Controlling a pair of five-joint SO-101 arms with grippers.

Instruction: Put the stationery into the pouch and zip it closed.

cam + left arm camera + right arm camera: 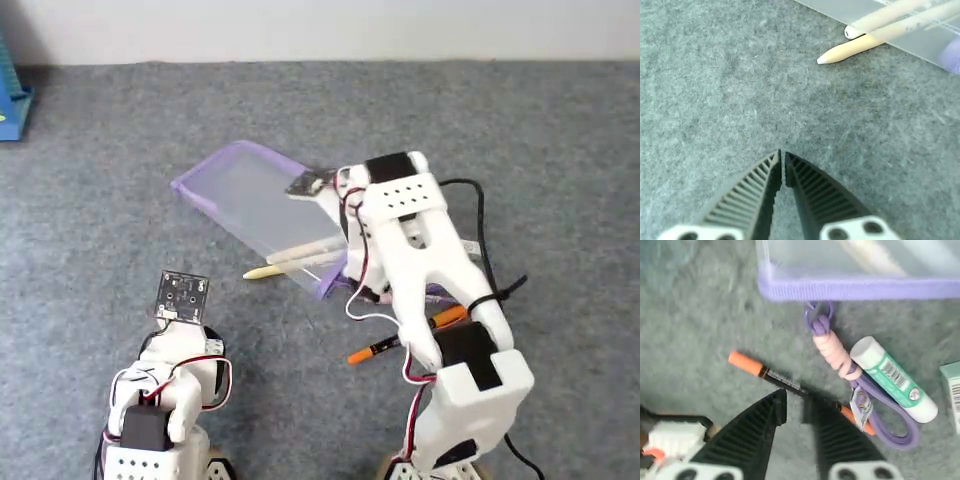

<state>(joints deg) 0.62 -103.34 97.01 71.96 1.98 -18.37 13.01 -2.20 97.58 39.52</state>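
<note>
- Hovering low over the grey carpet, the left gripper has its ribbed jaws pressed almost together, tips all but touching and nothing between them.
- The pouch, clear with purple trim, lies flat mid-table at a slant, its open end toward the arms.
- A cream pencil pokes out of that opening, its point resting on the carpet well ahead of the left gripper.
- A paler stick lies alongside the pencil, inside the pouch.
- The right arm stretches across the pouch's near end, and the right gripper hangs just above the pen.
- Its jaws stand slightly parted with a narrow gap, and the pen crosses just beyond the tips; it grips nothing.
- The pen, black with orange ends, lies on the carpet outside the pouch, near its purple edge.
- A purple strap trails from the pouch's corner, threaded through a pink bead, and loops across the pen's far end.
- A glue stick, white and green, lies beside the strap on the carpet.
- A pale green box sits just past the glue stick.
</note>
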